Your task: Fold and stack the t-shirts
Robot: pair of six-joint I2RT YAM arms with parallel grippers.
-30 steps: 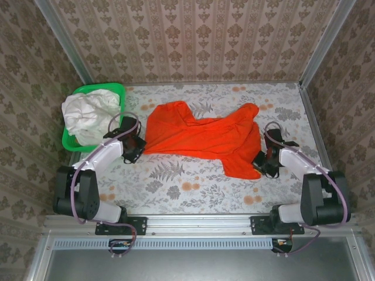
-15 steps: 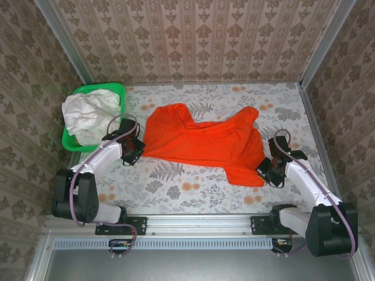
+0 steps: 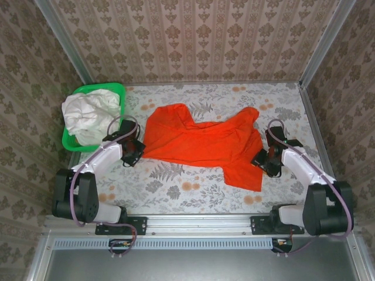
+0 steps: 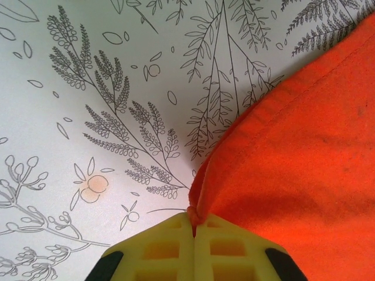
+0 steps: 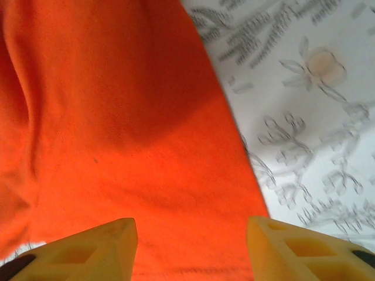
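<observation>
An orange-red t-shirt (image 3: 202,143) lies spread and rumpled across the middle of the flowered table. My left gripper (image 3: 138,149) is shut on the shirt's left corner; in the left wrist view a pinch of orange hem (image 4: 195,215) sits between the closed yellow fingers. My right gripper (image 3: 261,162) stands open over the shirt's right lower part, its yellow fingertips (image 5: 105,243) apart above the orange cloth (image 5: 129,134), holding nothing. A white t-shirt (image 3: 88,114) is bunched in the green basket.
The green plastic basket (image 3: 117,89) sits at the back left corner, beside the left arm. Patterned walls close the table on three sides. A metal rail (image 3: 199,222) runs along the near edge. Bare tablecloth (image 3: 176,187) lies in front of the shirt.
The right gripper has opened and let go of the orange shirt's right part, which now lies flat on the table. The left gripper keeps its grip and has barely moved.
</observation>
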